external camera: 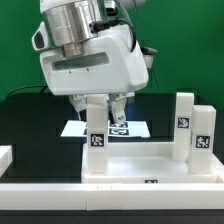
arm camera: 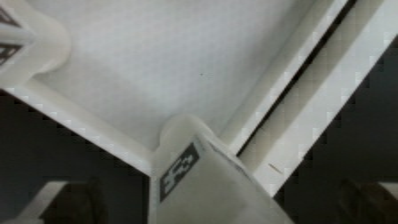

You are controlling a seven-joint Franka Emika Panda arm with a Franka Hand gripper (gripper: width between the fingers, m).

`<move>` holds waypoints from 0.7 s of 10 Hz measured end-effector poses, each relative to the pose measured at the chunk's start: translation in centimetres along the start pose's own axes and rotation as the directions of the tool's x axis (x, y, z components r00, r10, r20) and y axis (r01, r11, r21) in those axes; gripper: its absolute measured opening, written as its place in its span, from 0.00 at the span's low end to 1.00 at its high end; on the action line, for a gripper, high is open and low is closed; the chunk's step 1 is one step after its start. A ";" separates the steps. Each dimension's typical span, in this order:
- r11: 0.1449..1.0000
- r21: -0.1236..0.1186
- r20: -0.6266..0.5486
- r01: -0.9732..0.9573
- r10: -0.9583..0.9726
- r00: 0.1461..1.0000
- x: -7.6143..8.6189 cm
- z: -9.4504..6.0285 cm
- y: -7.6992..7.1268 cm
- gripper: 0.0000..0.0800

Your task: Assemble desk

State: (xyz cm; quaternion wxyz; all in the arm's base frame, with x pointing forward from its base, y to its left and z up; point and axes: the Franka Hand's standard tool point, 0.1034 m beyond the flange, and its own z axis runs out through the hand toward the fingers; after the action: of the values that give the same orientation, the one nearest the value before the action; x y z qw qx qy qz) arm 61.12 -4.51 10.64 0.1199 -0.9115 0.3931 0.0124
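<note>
tabletop [external camera: 130,165]: large white rimmed panel lying flat in the foreground of the exterior view; its raised rim shows along the near side and both short sides.
tabletop in wrist view [arm camera: 178,80]: a broad pale surface with a rim running diagonally across the picture; dark table beyond that rim.
left leg [external camera: 97,148]: short square white post standing upright at the panel's corner on the exterior view's left, a black-and-white tag on its near face.
leg in wrist view [arm camera: 205,170]: tagged face seen close and tilted in the picture, blurred.
right legs [external camera: 192,128]: two upright white posts close together at the panel's edge on the exterior view's right, each tagged; whether they touch cannot be told.
gripper [external camera: 103,112]: directly above the left leg, fingers [external camera: 90,110] pointing down at the leg's top; they are apart, not clamped on it.
marker board [external camera: 135,128]: flat white sheet on the black table behind the panel, partly hidden by the gripper.
open room: the middle of the panel between left leg and right legs is bare.
border rail [external camera: 5,155]: low white block at the exterior view's left edge, apart from the panel.
</note>
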 end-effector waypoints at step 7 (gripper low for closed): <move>0.836 -0.122 0.037 0.535 -0.535 0.844 -0.3 0.3 -0.1 0.53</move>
State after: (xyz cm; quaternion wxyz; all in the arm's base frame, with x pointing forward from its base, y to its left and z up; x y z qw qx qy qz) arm 61.00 -4.17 10.45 0.0603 -0.9908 0.1212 0.0041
